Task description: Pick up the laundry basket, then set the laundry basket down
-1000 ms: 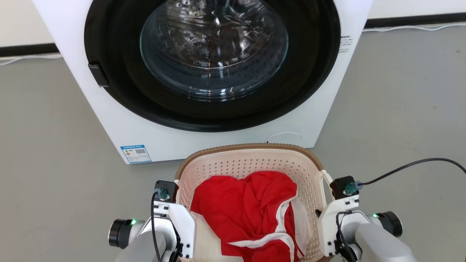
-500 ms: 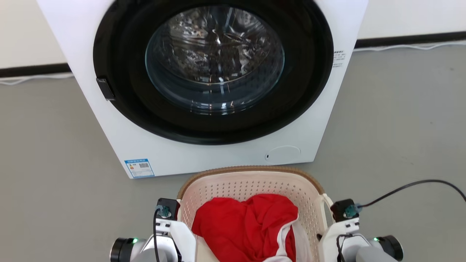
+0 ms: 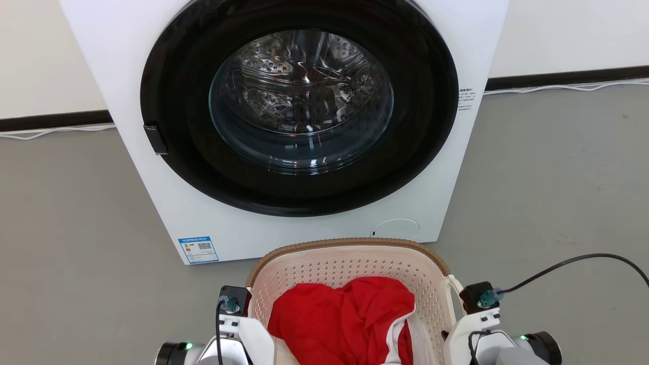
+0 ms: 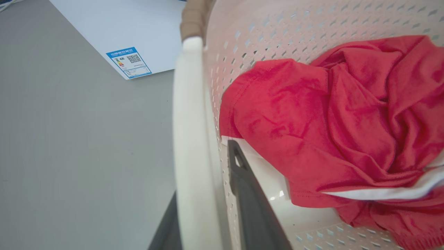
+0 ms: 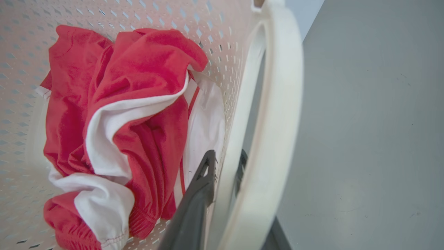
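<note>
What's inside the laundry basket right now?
Inside the laundry basket lies a crumpled red garment with white trim. It covers most of the bottom, so anything underneath cannot be seen.

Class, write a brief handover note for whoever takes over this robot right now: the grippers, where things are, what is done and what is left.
Left gripper: shut on the left side of the small cream perforated plastic laundry basket, one finger inside the wall, one outside.
Right gripper: likewise on its right side.
Basket: before the white front-loading washing machine, red-and-white garment inside.
Done: both sides gripped; whether it is off the floor, cannot tell.
Left: finish the lift, set it down.
</note>
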Robot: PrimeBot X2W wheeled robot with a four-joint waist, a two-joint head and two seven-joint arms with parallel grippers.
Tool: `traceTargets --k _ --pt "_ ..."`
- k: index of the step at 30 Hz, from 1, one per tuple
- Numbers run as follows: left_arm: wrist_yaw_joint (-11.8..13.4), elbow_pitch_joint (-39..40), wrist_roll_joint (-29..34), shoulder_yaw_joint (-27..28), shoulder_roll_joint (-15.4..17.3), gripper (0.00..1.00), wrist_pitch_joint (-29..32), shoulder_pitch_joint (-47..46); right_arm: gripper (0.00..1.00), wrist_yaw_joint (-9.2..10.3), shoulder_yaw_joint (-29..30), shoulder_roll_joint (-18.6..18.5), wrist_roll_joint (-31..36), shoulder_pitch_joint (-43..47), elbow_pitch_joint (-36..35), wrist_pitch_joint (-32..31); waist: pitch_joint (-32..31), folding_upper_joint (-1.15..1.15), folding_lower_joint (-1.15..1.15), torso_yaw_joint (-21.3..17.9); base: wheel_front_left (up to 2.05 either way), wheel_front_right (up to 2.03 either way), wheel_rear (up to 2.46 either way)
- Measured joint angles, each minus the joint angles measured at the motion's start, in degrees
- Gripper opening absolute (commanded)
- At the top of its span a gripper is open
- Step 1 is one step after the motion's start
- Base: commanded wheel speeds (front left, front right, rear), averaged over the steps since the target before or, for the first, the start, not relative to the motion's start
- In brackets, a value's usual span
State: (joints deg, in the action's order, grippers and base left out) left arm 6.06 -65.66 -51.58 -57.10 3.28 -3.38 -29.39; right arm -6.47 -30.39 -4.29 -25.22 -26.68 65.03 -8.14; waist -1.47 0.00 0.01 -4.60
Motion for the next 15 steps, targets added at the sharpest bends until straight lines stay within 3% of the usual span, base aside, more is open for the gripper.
traceTargets --k 15 --pt "0.08 -0.33 -2.74 -2.47 0.04 0.0 0.18 -0.02 0.0 0.0 -0.63 -0.02 0.0 -0.05 0.23 -0.47 0.28 0.0 0.0 -0.52 0.0 0.0 0.0"
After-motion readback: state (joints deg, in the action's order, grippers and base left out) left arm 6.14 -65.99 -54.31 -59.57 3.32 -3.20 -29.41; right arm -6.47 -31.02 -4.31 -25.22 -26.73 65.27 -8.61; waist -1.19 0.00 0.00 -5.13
